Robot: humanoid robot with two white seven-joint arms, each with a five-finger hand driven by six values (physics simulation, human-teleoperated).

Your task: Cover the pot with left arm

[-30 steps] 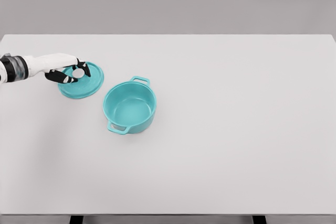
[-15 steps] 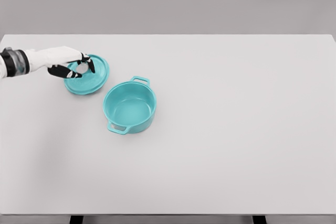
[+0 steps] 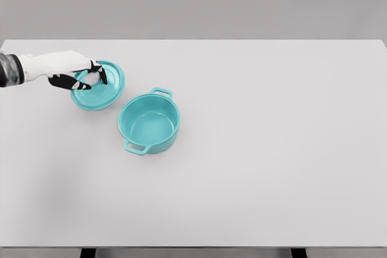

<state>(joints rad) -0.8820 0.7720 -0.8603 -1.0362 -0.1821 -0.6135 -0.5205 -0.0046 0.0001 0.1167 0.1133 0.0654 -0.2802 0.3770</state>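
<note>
A teal pot (image 3: 149, 127) with two side handles stands open on the white table (image 3: 272, 149), left of the middle. Up and to the left of it is the round teal lid (image 3: 101, 89), tilted and lifted off the table. My left hand (image 3: 89, 77) comes in from the left edge and is shut on the lid's white knob, its black-tipped fingers curled around it. The lid is apart from the pot, beyond its upper left rim. The right arm does not show.
The table's far edge runs across the top below a grey wall (image 3: 193, 1). Two dark table legs (image 3: 87, 252) show at the bottom edge.
My left hand has lifted the lid and carried it slightly up and to the right over the second; in the last half second it shifted a little back to the left.
</note>
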